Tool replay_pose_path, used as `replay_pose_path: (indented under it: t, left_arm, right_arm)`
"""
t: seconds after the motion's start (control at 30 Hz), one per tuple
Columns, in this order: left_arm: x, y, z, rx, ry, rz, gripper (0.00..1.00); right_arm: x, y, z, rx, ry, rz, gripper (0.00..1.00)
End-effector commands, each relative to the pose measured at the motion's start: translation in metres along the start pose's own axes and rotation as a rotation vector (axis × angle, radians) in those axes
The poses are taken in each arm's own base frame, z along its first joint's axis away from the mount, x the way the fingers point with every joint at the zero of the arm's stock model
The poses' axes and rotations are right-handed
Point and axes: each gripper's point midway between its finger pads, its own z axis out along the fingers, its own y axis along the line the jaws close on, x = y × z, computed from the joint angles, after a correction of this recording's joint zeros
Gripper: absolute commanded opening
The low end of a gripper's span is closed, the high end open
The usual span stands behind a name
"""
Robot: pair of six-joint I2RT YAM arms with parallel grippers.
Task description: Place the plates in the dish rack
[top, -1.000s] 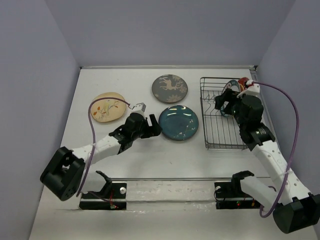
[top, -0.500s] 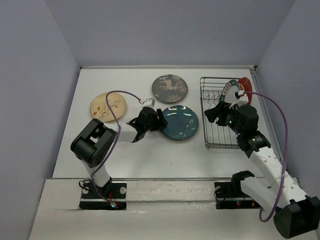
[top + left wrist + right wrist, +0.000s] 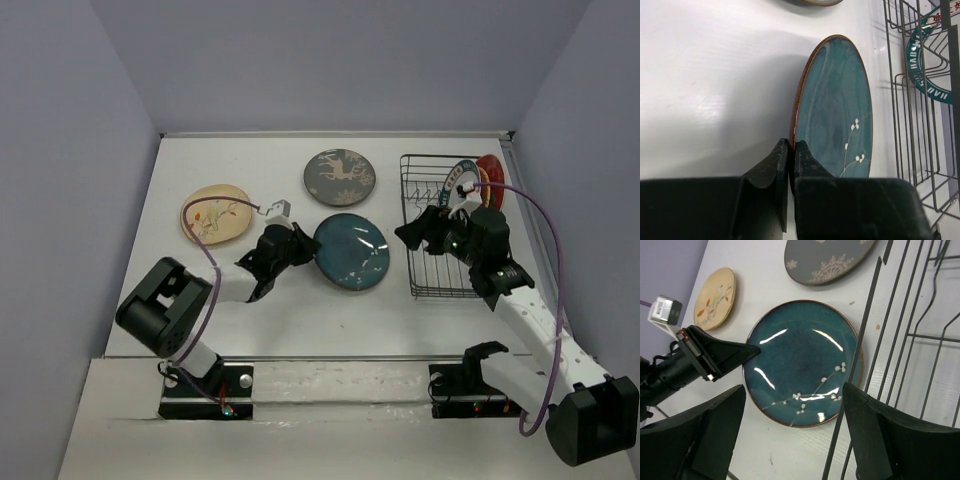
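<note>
The glossy teal-blue plate (image 3: 352, 252) lies mid-table, and my left gripper (image 3: 305, 250) is shut on its left rim. The left wrist view shows that rim pinched between the two fingers (image 3: 791, 147), with the plate (image 3: 835, 110) stretching away from them. My right gripper (image 3: 415, 232) hangs open over the left edge of the black wire dish rack (image 3: 445, 270), nothing between its fingers. Its wrist view looks down on the teal plate (image 3: 802, 362) and the rack wires (image 3: 920, 335). A white plate with a teal rim (image 3: 462, 180) and a red plate (image 3: 490, 168) stand in the rack's far end.
A grey deer plate (image 3: 340, 177) lies behind the teal one. A cream branch plate (image 3: 215, 214) lies at the left, close to the left arm's cable. The rack sits near the right wall.
My left gripper has closed on the teal plate's rim, and the plate has shifted slightly toward it. My right gripper has moved left, away from the racked plates, to the rack's left edge.
</note>
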Motion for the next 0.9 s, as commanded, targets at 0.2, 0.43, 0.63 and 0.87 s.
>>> replay_pose_path:
  t: [0.2, 0.43, 0.63, 0.87]
  left_arm:
    - [-0.058, -0.021, -0.099, 0.111, -0.183, 0.005, 0.06]
    - [-0.081, -0.029, -0.147, 0.227, -0.214, -0.052, 0.05]
    - [-0.092, -0.049, -0.174, 0.320, -0.233, -0.046, 0.05]
    - [-0.100, -0.080, -0.194, 0.448, -0.227, -0.044, 0.05]
  right_arm:
    - [0.027, 0.047, 0.024, -0.208, 0.168, -0.053, 0.91]
    - [0.056, 0.055, 0.053, -0.253, 0.245, -0.056, 0.92]
    - [0.078, 0.081, 0.058, -0.388, 0.322, -0.031, 0.93]
    - [0.090, 0.095, 0.067, -0.446, 0.369, -0.006, 0.94]
